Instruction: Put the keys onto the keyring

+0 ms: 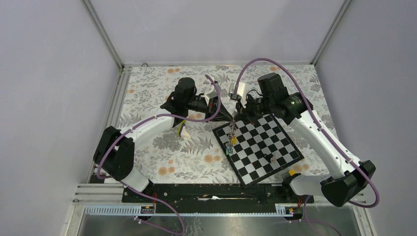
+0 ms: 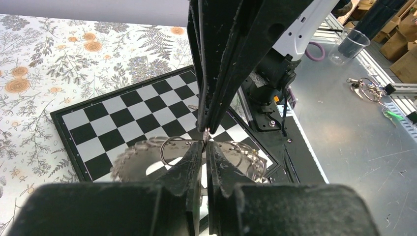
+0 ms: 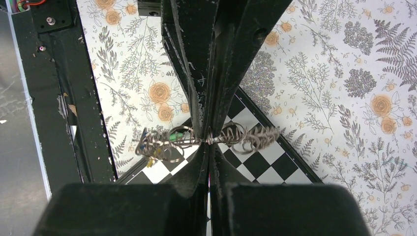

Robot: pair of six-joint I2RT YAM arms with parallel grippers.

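Top external view, left gripper (image 1: 227,116) and right gripper (image 1: 239,114) tip to tip, both clamped on the keyring (image 3: 248,137) above far-left corner of chessboard (image 1: 265,142), keys (image 1: 229,143) dangling under it, fingers (image 3: 194,166) hiding its middle, lime-and-white wedge (image 1: 181,130) left, yellow block (image 1: 292,172) near-right.

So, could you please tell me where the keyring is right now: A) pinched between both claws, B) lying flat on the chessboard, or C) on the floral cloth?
A: the wrist views show the left claw and right claw shut on the keyring above the chessboard.
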